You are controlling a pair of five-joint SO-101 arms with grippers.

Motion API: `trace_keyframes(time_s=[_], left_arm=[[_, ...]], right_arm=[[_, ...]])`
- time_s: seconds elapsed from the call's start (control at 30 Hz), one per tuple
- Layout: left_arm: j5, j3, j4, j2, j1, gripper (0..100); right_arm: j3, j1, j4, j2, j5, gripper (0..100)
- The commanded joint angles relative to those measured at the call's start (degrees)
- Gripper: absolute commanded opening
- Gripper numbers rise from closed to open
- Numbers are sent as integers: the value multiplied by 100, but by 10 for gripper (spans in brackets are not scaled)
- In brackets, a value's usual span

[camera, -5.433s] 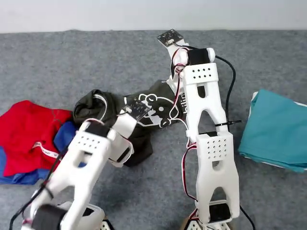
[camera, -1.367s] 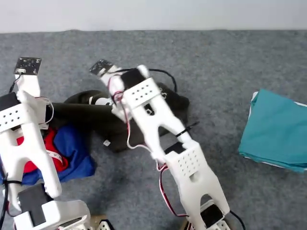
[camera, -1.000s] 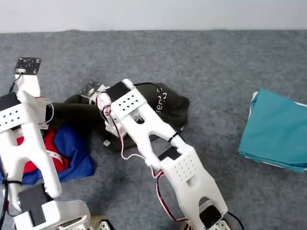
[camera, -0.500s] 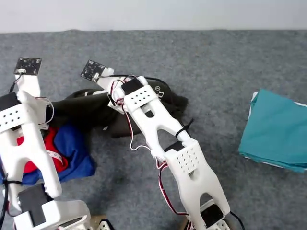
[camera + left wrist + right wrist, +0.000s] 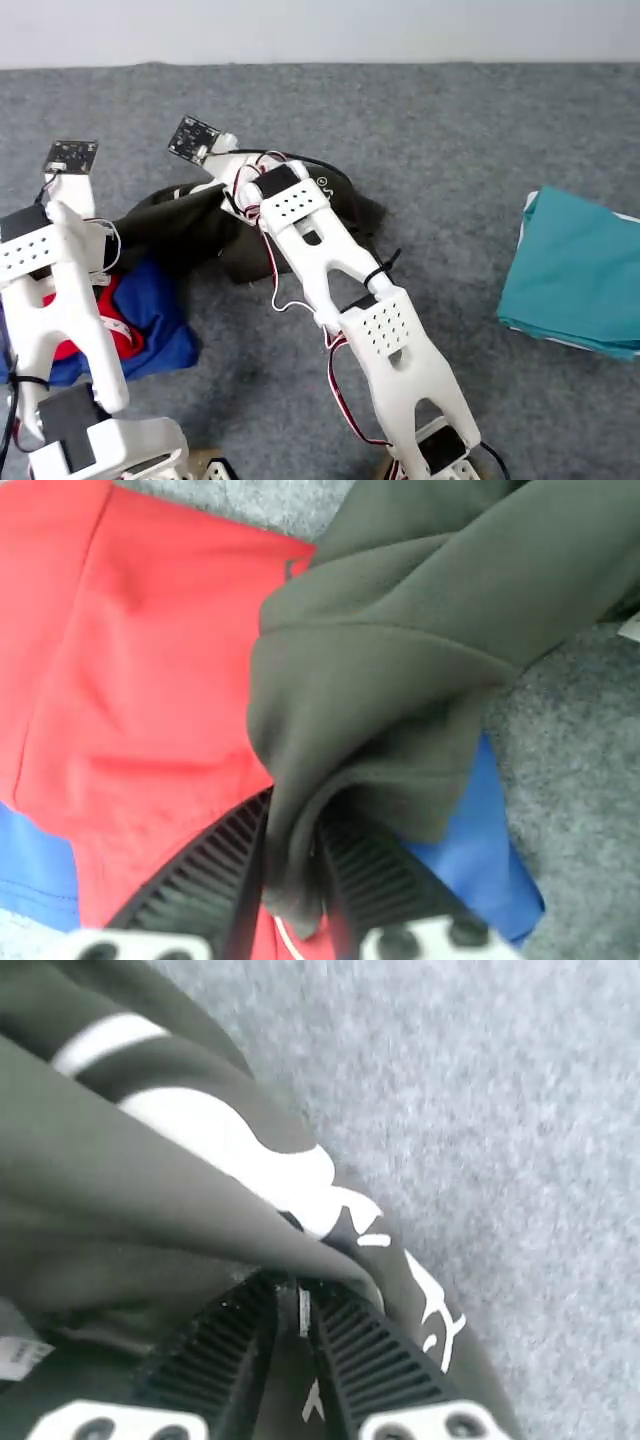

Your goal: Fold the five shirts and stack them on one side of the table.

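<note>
I see a grey, felt-like table cover running from my near edge, where both white arm bases sit, out to a plain pale wall at the back. Close in on my left there is a crumpled red cotton shirt with a rumpled blue shirt touching it, both partly under the left arm. On my right, well apart from that pile, a folded teal shirt lies flat at the table's edge. Between them, a little farther out, the dark olive shirt with white print is stretched across the cover, one end over the blue and red cloth. The left gripper is pinching a bunched fold of that olive shirt, its ribbed black jaws pressed in on the cloth from both sides, with red fabric just behind it. The right arm leans out diagonally over the shirt's middle, and the right gripper at the far end is nearly closed, nipping an edge of the olive fabric beside its white lettering, above grey cover.
</note>
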Motion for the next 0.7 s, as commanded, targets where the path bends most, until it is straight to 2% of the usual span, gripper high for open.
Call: trace_keyframes(time_s=[0.0,0.17,0.37,0.67], left_arm=[[-62,-31,-88,-290,-44,14],[-62,-40,-88,-290,-44,14],[-62,-40,-114,-290,-26,14],[-62,-22,-193,-290,-26,14]], right_arm=[[-308,163,-13,-127,35,9],[-756,154,673,-567,26,9],[-1301,92,2334,-831,-88,9],[-1899,-277,4585,-804,-2004,12]])
